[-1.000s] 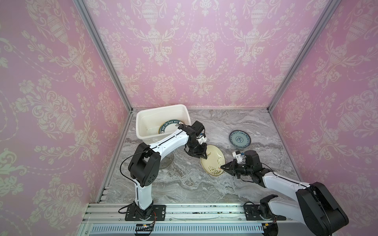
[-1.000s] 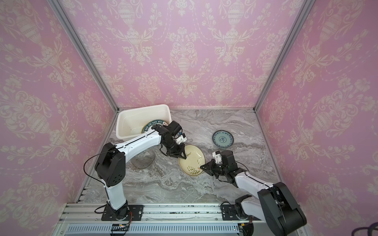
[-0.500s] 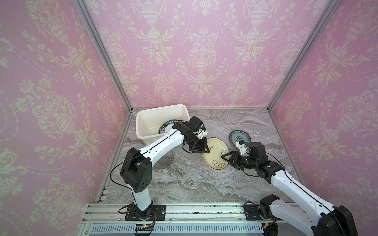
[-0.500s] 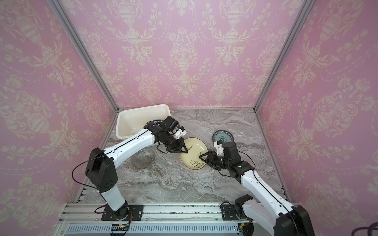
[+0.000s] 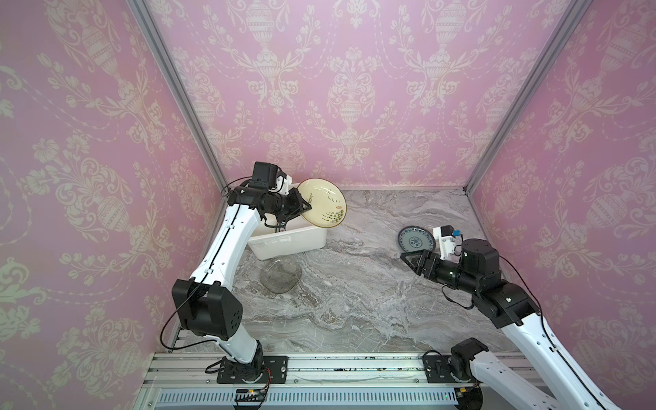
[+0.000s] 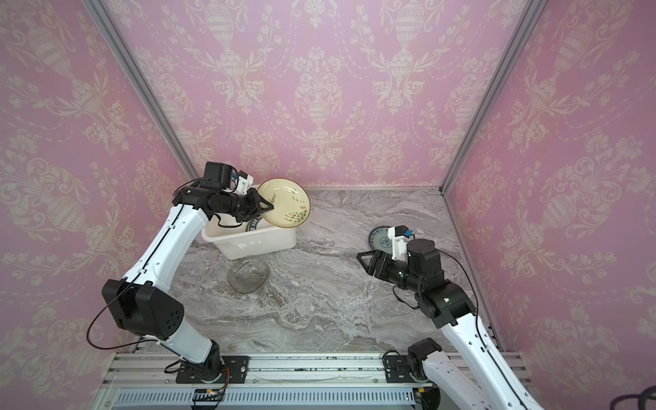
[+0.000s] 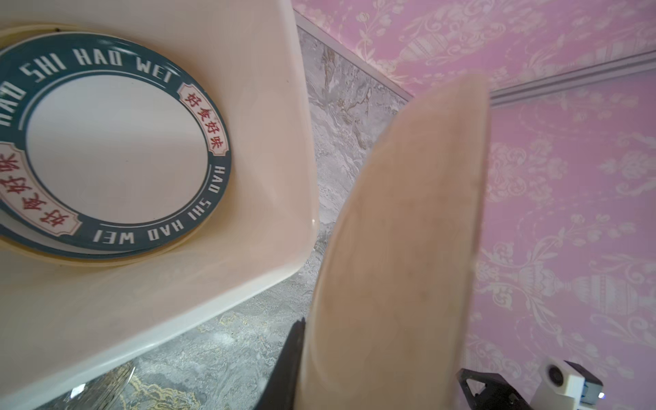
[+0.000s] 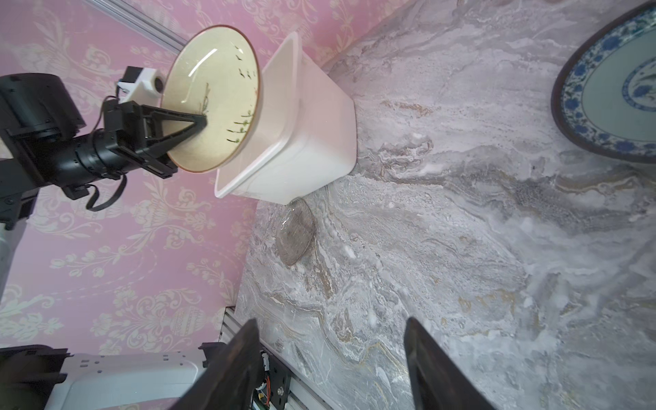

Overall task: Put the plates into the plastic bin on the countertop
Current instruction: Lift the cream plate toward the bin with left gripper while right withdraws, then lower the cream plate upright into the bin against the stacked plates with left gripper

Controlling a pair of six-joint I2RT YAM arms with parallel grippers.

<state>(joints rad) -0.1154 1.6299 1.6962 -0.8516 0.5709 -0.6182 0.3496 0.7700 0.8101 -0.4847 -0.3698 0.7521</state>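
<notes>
My left gripper (image 5: 308, 206) (image 6: 270, 207) is shut on the rim of a cream plate (image 5: 322, 203) (image 6: 284, 202) (image 8: 213, 99) with green sprigs. It holds the plate tilted above the white plastic bin (image 5: 287, 237) (image 6: 248, 237) (image 8: 309, 142). One dark finger (image 7: 293, 358) shows against the plate's underside (image 7: 401, 248). A dark-rimmed white plate (image 7: 117, 142) (image 6: 253, 224) lies in the bin on top of others. A clear glass plate (image 5: 280, 275) (image 6: 247, 275) rests on the countertop (image 5: 355, 284) in front of the bin. My right gripper (image 5: 408, 259) (image 6: 365, 257) (image 8: 330, 321) is open and empty, beside a blue-patterned plate (image 5: 415, 243) (image 8: 610, 96).
Pink patterned walls with metal corner posts (image 5: 184, 96) close in the left, back and right sides. An aluminium rail (image 5: 337, 369) with both arm bases runs along the front edge. The bin stands in the back left corner.
The left gripper has lifted the cream plate from the middle of the countertop up over the bin. The right gripper has opened, come off the plate's edge and drawn back to the right.
</notes>
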